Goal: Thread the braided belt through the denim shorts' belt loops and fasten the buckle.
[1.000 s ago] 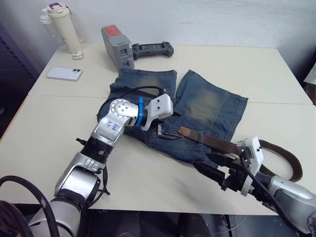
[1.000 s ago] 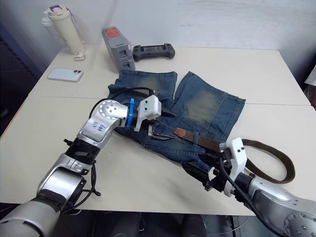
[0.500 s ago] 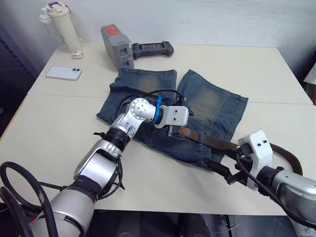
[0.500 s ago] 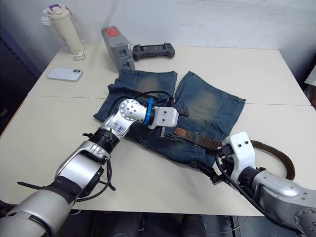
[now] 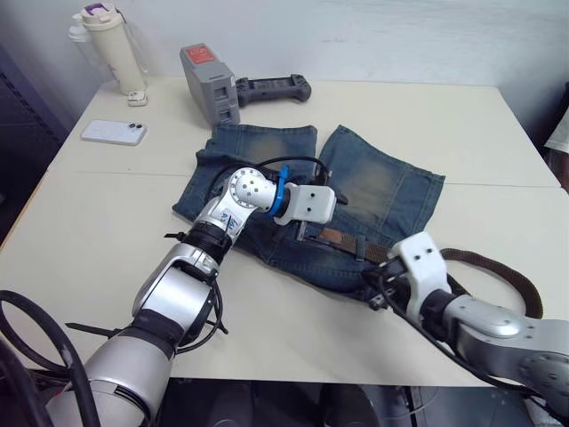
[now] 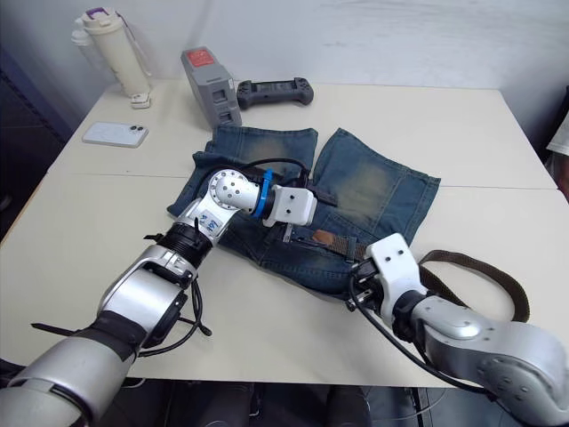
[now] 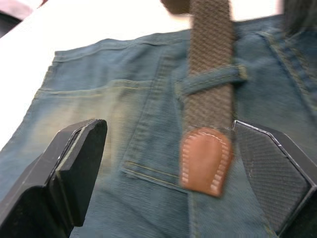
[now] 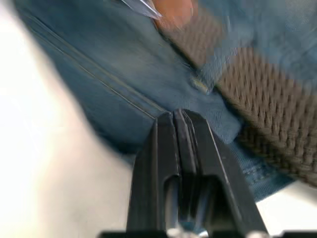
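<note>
The left arm reaches from the lower left to mid-frame, its left gripper (image 7: 168, 168) with fingers (image 7: 74, 163) spread wide. The right arm enters from the lower right; the right gripper (image 8: 179, 119) has its fingers pressed together.

You will find no lettering, number or brand that can be read anywhere here. The grey box (image 5: 211, 84) at the far side of the surface (image 5: 80, 240) carries a red label (image 5: 201, 55) on its top face (whatever is printed on it is too small to make out). The left arm's round joint (image 5: 247, 188) bears small blue marks, and they too stay illegible. The phone (image 5: 113, 132), the tumbler (image 5: 114, 49) and the black controller (image 5: 274, 87) show you no writing.
</note>
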Controlling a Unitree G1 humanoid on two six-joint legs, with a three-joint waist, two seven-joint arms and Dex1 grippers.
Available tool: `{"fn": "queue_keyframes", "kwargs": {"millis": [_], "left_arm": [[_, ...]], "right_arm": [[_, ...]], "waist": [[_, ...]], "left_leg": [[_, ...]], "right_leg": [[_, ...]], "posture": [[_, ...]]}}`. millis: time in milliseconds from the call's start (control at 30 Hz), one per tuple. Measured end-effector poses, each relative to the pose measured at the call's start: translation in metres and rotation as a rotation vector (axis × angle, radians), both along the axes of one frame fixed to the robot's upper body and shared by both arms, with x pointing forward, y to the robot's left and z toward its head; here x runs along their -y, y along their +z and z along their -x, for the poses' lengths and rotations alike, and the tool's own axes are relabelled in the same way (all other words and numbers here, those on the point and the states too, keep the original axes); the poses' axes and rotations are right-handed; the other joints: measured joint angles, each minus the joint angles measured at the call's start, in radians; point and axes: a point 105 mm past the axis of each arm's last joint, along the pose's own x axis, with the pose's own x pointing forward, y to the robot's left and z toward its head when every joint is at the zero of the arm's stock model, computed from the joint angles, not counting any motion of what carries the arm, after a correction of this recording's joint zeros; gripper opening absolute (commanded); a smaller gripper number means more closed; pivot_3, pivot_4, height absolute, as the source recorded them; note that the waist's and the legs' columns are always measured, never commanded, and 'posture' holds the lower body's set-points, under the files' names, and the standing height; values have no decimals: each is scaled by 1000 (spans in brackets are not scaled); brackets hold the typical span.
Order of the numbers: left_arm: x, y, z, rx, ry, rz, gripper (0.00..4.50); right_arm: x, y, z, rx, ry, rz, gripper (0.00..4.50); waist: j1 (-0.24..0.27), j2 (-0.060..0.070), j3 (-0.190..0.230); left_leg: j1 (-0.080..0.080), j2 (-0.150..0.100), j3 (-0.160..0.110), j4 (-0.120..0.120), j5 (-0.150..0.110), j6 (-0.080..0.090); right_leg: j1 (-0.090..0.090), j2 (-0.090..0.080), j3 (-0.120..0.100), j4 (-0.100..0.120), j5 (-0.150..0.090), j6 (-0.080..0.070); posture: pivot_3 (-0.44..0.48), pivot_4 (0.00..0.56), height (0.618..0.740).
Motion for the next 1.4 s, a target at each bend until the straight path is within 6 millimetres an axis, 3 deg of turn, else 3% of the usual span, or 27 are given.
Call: {"fn": "queue_keyframes", "kwargs": {"millis": [267,433,533,700,1100,1233,1400], "left_arm": [[24,-17,8,90,-31,-12,4500],[27,-20,10,189,-62,-29,4500],[25,-26,9,223,-72,-47,3649],[24,-36,10,238,-80,-79,1711],[23,-40,7,270,-76,-108,1711],[22,-41,7,243,-74,-111,140],[17,-34,6,218,-61,-103,30]], "right_arm": [[-5,-8,-3,14,-23,-34,83],[-5,-8,-2,16,-19,-38,83],[-4,-8,-2,15,-19,-32,0],[-3,-8,-2,11,-23,-35,0],[-3,-7,-6,15,-7,-17,0],[-4,-7,-6,15,-3,-17,0],[-5,-7,-6,9,6,-18,0]], "waist": [[3,0,0],[1,0,0],[2,-1,0],[2,-1,-1],[1,-4,-3],[0,-4,-3],[-4,-4,-3]], "left_leg": [[0,0,-1,3,-1,1],[1,0,-1,3,-1,1],[1,0,-1,3,-1,1],[1,0,-1,4,-1,2],[2,0,-1,5,-1,2],[2,0,-1,6,-1,2],[2,1,-1,5,-1,2]], "right_leg": [[2,0,-1,0,0,0],[2,0,-1,1,0,0],[2,0,-1,1,0,0],[4,0,-1,1,0,0],[4,0,-1,2,0,0],[4,0,-1,2,0,0],[4,0,-1,2,0,0]], "posture": [[0,150,740],[0,150,740],[0,150,740],[0,150,740],[0,150,740],[0,150,740],[0,150,740]]}}
